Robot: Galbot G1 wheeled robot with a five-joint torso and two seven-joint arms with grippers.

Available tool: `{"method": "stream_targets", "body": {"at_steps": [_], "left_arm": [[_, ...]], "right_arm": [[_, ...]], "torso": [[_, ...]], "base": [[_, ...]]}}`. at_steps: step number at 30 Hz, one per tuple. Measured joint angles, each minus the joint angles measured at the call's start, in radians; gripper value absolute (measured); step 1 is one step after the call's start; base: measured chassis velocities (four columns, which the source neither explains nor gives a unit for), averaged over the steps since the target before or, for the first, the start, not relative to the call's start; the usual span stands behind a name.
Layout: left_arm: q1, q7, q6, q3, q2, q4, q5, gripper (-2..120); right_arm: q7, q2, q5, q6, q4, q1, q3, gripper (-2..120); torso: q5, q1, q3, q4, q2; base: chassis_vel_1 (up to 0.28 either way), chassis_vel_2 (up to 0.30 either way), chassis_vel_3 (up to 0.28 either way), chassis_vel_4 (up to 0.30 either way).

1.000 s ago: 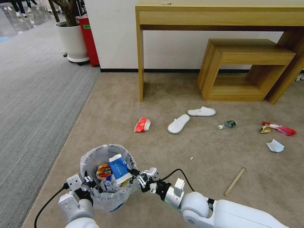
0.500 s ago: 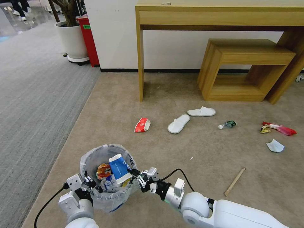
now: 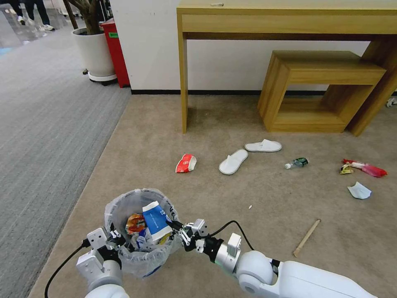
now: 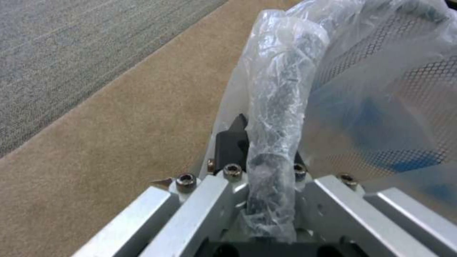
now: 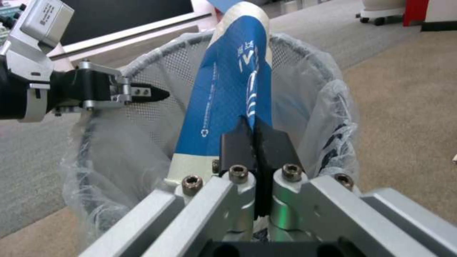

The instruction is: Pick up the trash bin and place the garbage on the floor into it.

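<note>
A: From the head view, where do things stand?
B: The trash bin (image 3: 140, 225) sits on the floor (image 3: 206, 194) just in front of the robot, already holding a few pieces. The left hand (image 3: 115, 240) is at its left rim; the right hand (image 3: 175, 227) reaches over the opposite rim with a blue-white cup (image 3: 155, 219) standing in the bin.

A: And what's left?
B: Plenty: a red-white cup (image 3: 186, 163), two white slippers (image 3: 233, 161), a small bottle (image 3: 297, 162), red and yellow wrappers (image 3: 364, 167), white paper (image 3: 359, 191) and a wooden stick (image 3: 306, 237) lie well apart across the carpet.

A: The left wrist view?
B: That hand (image 4: 266, 157) is clamped on the bag-wrapped rim (image 4: 278, 107).

A: The right wrist view?
B: The right hand (image 5: 257, 137) has its fingers together, pinching the cup (image 5: 233, 89) inside the bin (image 5: 305, 78). I'd judge it isn't released yet.
</note>
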Motion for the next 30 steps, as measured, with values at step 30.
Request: {"method": "stream_targets", "body": {"at_steps": [30], "left_arm": [[0.000, 0.000, 0.000, 0.000, 0.000, 0.000, 0.000, 1]], "right_arm": [[0.000, 0.000, 0.000, 0.000, 0.000, 0.000, 0.000, 0]], "torso": [[0.0000, 0.000, 0.000, 0.0000, 0.000]], "base": [[0.000, 0.000, 0.000, 0.000]]}}
